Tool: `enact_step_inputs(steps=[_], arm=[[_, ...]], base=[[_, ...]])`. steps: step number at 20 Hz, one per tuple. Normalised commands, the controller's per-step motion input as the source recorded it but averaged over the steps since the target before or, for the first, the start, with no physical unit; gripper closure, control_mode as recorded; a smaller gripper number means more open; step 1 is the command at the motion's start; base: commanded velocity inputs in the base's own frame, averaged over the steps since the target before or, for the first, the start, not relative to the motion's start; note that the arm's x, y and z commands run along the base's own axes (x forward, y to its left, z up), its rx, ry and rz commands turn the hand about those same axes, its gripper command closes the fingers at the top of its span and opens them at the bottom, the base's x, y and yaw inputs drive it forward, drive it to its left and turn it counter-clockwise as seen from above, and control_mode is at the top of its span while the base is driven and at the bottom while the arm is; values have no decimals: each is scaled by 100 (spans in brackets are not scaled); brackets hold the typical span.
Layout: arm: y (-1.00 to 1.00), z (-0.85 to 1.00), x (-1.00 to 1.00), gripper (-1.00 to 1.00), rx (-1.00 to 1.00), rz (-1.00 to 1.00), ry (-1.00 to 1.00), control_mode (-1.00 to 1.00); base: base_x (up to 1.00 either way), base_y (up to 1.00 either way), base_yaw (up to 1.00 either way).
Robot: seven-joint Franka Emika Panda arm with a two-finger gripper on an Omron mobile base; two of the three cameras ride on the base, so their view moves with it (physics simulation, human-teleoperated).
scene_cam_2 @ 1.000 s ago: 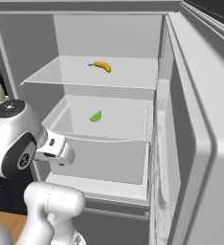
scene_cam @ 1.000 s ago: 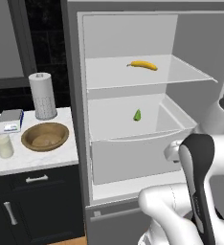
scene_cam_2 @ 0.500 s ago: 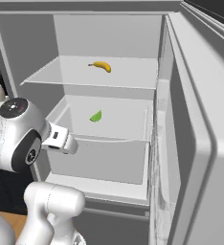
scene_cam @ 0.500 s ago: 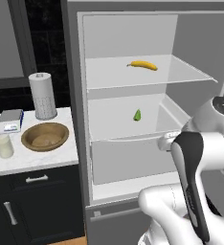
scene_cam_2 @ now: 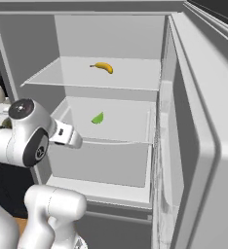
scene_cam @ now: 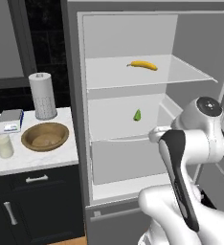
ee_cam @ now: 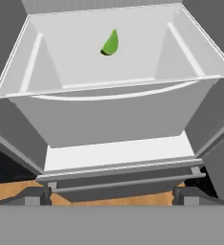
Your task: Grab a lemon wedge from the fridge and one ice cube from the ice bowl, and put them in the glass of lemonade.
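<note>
Well beyond the open claw (ee_cam: 112, 198) lies the lemon wedge (ee_cam: 110, 43).

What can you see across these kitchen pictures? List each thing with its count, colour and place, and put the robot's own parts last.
fridge: one, grey outside, white inside, door open.
banana: one, yellow, on the upper clear shelf.
lemon wedge: one, yellow-green, on the lower shelf, towards the back.
paper-towel roll: one, white, at the back of the counter.
ice bowl: one, brown, on the counter beside the fridge.
glass of lemonade: one, clear with pale liquid, left of the bowl.
small box: one, grey-blue, behind the glass.
gripper: one, dark fingertips, open, facing the lower shelf.
</note>
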Motion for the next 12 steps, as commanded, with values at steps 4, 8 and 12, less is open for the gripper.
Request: enact_step_inputs(steps=[4,8,12], arm=[[0,0,33,-100,4,-5,0,-100],[0,0,21,-100,4,-2,-2,-100],[3,-5,27,-100,1,-1,-4,-100]], base=[[0,0,0],[0,0,0],[0,0,0]])
